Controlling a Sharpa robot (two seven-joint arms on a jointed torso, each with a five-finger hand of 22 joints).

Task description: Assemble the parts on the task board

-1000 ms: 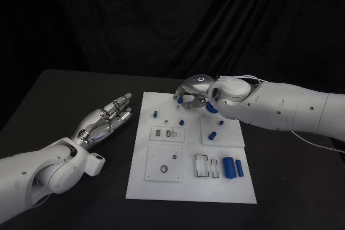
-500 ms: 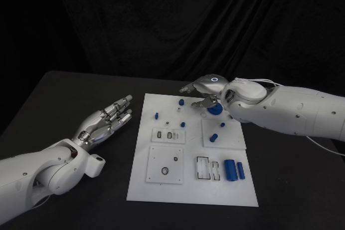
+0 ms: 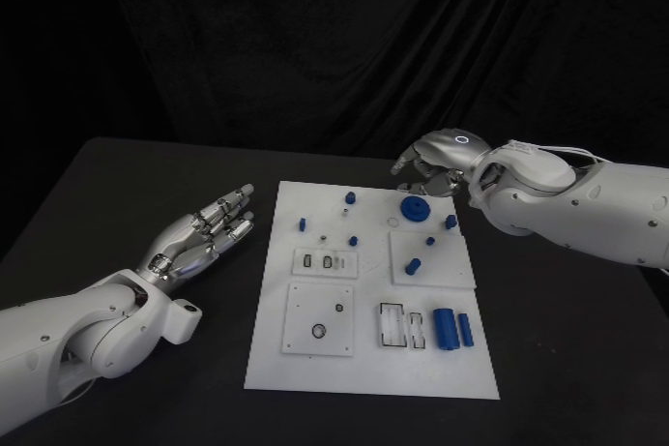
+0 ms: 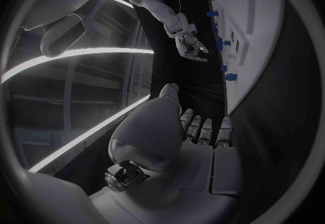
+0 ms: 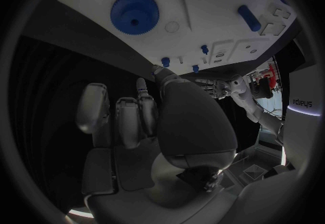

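The white task board lies in the middle of the table. A blue gear sits flat near its far right corner, also seen as the blue gear in the right wrist view. My right hand hovers just beyond that corner, holding nothing, its fingers loosely bent and apart. My left hand is held flat with fingers stretched, left of the board and off it. Small blue pegs stand on the far half. Two blue cylinders lie at the near right.
White inset plates with slots and holes lie on the board's near half. A blue oblong piece lies on the right square plate. Black table surrounds the board, and a black curtain hangs behind.
My right hand has lifted off the small blue peg at the board's far edge and drawn back to the far right, off the board. The gear now lies uncovered. The left hand has not moved.
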